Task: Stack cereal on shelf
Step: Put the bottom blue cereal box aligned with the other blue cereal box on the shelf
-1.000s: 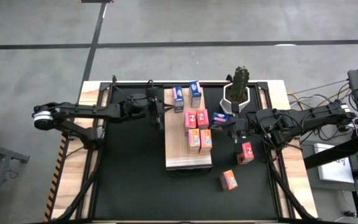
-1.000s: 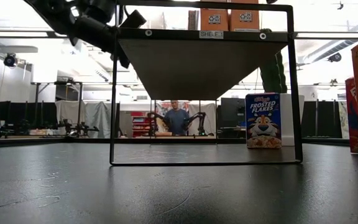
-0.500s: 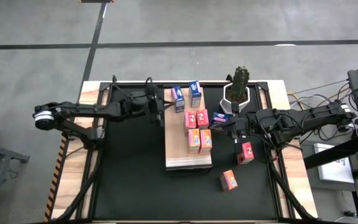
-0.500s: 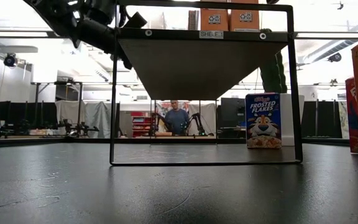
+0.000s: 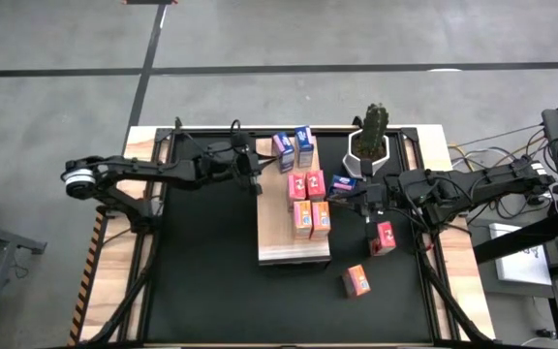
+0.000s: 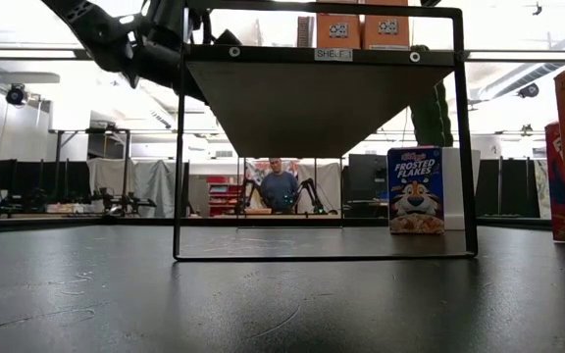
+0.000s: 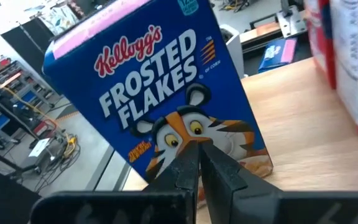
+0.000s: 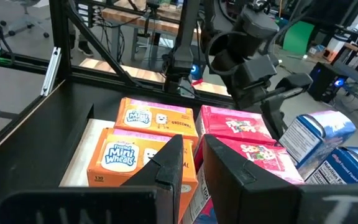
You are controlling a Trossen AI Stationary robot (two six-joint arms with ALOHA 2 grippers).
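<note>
The shelf (image 5: 293,247) is raised on a black frame above the bench (image 5: 143,147), and most of the cereal is grouped at its far half. A blue box (image 5: 283,151) sits tilted at the far edge; the left gripper (image 5: 257,180), fingers nearly together and holding nothing, is pressed against it, seemingly to square it. The right gripper (image 5: 367,206), narrowly parted and empty, is parked beside the shelf, near loose boxes (image 5: 383,237).

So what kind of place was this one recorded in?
Most likely a robotics lab or workshop. Behind the table the low view shows a person at another pair of robot arms and curtained partitions; the high view shows a bare concrete floor with taped lines and cabling beside the bench.
</note>
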